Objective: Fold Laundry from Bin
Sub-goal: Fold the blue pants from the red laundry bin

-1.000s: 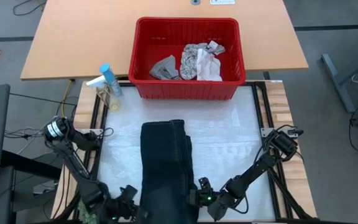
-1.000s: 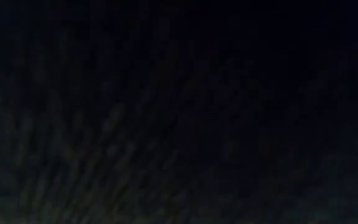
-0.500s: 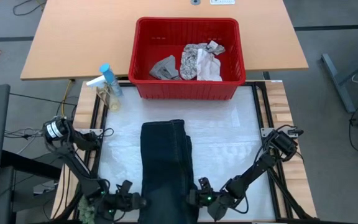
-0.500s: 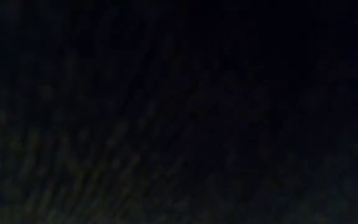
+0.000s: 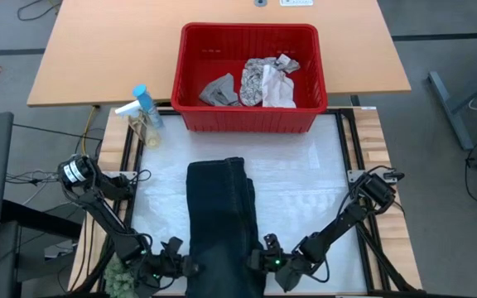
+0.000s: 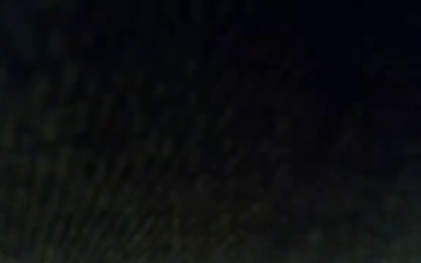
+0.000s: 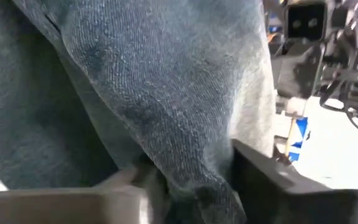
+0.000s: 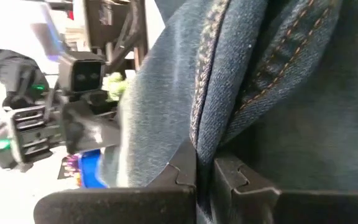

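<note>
Now your dark garment [image 5: 220, 223] lies folded into a long strip on the desk [image 5: 305, 190], its near end between both arms.
Up close it reads as blue-grey denim with orange stitching (seams bunched). Your right end effector [image 8: 205, 175] is clamped shut on its edge; your left end effector [image 7: 194, 186] has cloth between its fingers, grip uncertain. Beyond it, the red bin [image 5: 190, 74] holds patterned cloth [image 5: 259, 80] and pale cloth [image 5: 281, 93].

Garment [image 5: 220, 217] lies before bin [image 5: 190, 116] holding cloths [image 5: 265, 80].
</note>
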Robot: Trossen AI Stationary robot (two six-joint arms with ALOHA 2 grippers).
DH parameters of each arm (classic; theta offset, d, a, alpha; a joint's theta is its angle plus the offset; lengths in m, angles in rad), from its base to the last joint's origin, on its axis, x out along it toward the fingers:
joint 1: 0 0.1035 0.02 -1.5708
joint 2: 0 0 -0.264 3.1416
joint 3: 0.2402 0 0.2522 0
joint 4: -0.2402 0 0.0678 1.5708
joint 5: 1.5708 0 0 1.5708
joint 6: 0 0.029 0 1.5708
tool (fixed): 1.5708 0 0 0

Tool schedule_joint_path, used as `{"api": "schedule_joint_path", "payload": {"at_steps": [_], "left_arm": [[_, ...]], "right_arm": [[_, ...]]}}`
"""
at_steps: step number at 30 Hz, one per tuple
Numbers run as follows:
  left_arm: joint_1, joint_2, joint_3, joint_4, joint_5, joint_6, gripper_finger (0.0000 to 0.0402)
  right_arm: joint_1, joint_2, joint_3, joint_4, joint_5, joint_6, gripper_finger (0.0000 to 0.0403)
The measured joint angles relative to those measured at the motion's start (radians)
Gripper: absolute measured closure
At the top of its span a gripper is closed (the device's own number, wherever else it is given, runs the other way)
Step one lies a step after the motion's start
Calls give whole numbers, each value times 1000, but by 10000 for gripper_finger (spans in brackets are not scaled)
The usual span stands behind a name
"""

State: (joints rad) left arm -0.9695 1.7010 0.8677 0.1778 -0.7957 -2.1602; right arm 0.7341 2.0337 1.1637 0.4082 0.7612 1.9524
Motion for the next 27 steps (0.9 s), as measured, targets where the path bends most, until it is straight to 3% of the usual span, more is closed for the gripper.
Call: {"api": "schedule_joint_path", "payload": {"at_steps": [4, 6, 12, 18, 24, 27], "left_arm": [[0, -37, 0, 13, -71, 36, 369], [0, -72, 0, 24, -96, 62, 390], [8, -271, 0, 30, -171, 297, 393], [52, -534, 0, 45, -268, 730, 399], [154, -688, 0, 252, -206, 1249, 397], [228, -696, 0, 344, -155, 1365, 397]], "right_arm": [[2, -27, -1, 73, 50, -81, 367], [4, -64, -1, 92, 66, -143, 367], [-10, -254, -1, 86, 147, -462, 367], [-49, -469, -1, 62, 158, -838, 367], [-112, -637, -1, 62, 99, -1087, 367], [-164, -680, -1, 58, 42, -1114, 367]]}}
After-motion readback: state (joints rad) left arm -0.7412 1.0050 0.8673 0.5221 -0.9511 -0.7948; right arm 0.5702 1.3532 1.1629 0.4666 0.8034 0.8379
